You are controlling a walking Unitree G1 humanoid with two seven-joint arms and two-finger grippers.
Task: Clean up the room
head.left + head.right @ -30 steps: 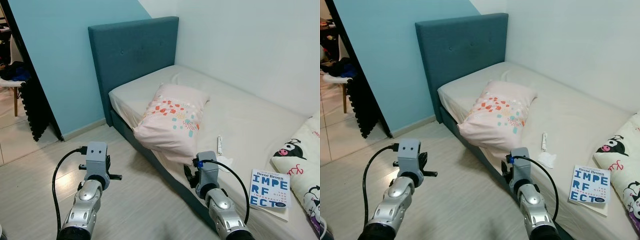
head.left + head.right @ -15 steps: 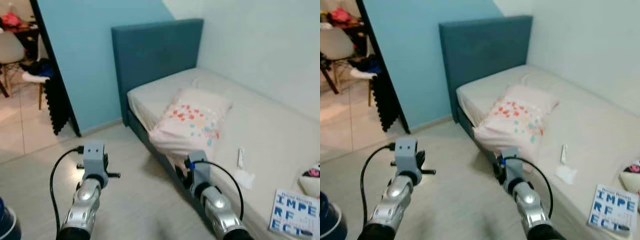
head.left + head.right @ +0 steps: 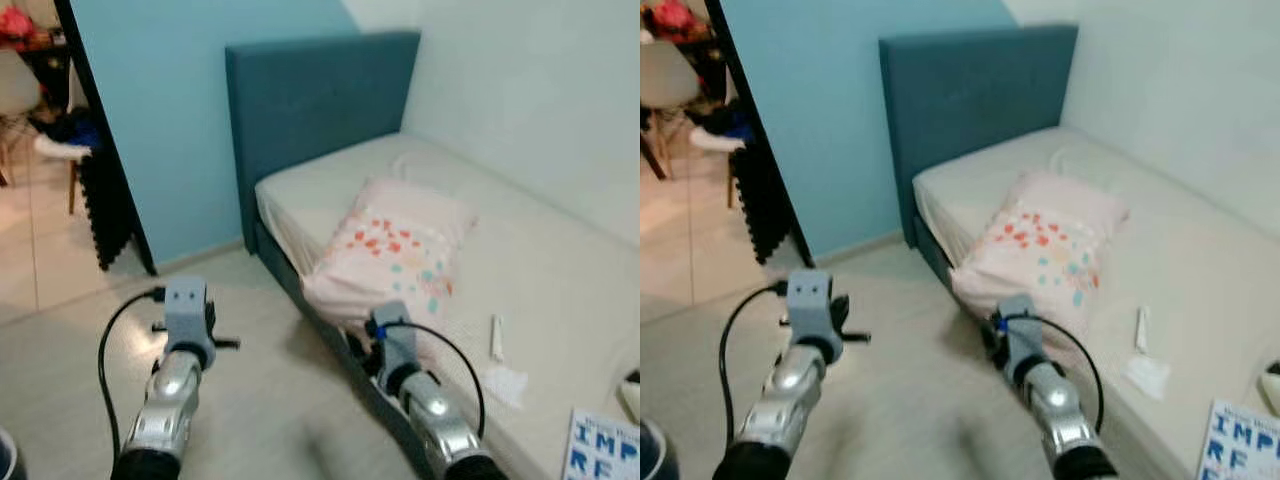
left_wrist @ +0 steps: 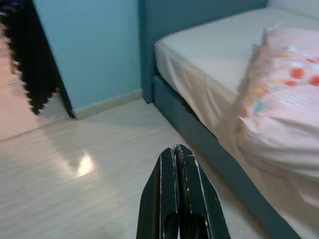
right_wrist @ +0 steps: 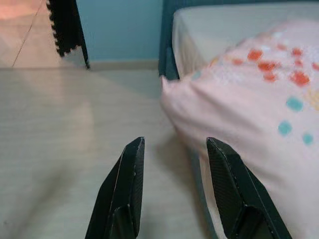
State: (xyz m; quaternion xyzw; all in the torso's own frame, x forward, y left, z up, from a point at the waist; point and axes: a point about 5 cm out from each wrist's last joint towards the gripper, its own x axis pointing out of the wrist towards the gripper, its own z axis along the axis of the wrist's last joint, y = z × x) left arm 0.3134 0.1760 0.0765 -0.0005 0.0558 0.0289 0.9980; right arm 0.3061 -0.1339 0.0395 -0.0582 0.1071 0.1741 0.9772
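Note:
A pink pillow (image 3: 395,255) with coloured dots lies on the beige bed (image 3: 560,270) and hangs over its near edge. Further along the mattress are a white tube (image 3: 496,337), a crumpled tissue (image 3: 505,382) and a book (image 3: 602,452) with blue letters at the picture's edge. My left gripper (image 4: 175,149) is shut on nothing, held over the pale wooden floor beside the bed. My right gripper (image 5: 174,142) is open and empty, low above the floor just short of the pillow's overhanging corner (image 5: 239,114).
A teal headboard (image 3: 320,110) stands against a blue wall. Black foam mats (image 3: 105,210) lean at the wall's end, with a chair (image 3: 665,85) and clutter in the room beyond. The pale floor (image 3: 250,400) stretches left of the bed.
The camera has swung left and closer, so the bed sits further right and the book is cut off by the frame's edge. Both arms keep the same pose.

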